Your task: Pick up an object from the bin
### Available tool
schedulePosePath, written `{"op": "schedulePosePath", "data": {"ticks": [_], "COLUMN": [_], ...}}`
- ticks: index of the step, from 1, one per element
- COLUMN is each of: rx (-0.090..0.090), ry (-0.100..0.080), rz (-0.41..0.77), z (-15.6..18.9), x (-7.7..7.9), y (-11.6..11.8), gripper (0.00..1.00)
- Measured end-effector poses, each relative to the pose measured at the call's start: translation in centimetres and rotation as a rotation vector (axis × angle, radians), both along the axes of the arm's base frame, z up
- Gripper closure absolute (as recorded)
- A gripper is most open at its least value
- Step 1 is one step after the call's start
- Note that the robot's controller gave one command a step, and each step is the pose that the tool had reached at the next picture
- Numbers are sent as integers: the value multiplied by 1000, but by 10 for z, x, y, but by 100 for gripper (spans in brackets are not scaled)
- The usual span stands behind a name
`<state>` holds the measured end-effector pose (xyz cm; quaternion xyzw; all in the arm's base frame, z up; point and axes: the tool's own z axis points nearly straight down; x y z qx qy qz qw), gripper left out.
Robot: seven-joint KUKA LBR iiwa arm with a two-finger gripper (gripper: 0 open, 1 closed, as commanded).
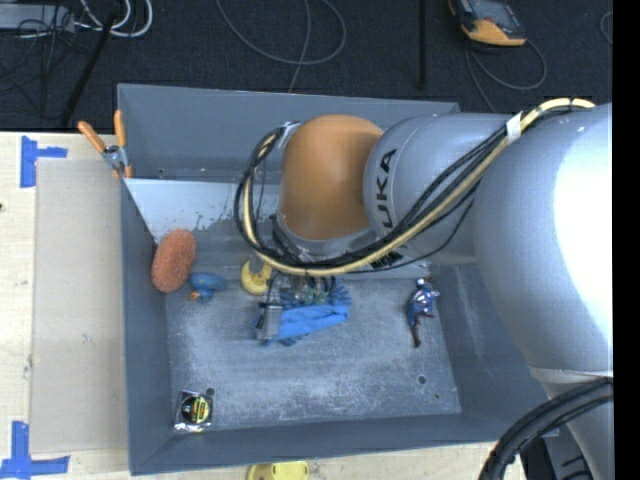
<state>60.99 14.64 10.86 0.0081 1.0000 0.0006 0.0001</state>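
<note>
My gripper [271,320] reaches down under the orange wrist cover to the middle of the bin. Its fingertips stand at the left end of a crumpled blue cloth [312,319] that lies on the bin floor. A small yellow toy [255,277] sits just up and left of the gripper, partly hidden behind it. A little blue object [205,285] lies further left.
An orange-brown oval sponge [173,260] leans at the left wall. A small blue and dark toy figure lies to the right. A black and yellow tape measure [194,409] sits in the near left corner. The arm covers the bin's far right part.
</note>
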Motion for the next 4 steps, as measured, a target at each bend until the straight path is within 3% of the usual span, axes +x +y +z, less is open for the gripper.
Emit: {"op": "schedulePosePath", "data": {"ticks": [1,2,4], "rx": [-1,-1,-1], "ry": [0,-1,0], "rz": [-117,-82,-85], "z": [-31,-24,-24], "x": [1,-8,-8], "y": [-32,-67,-67], "gripper": [0,100,100]}}
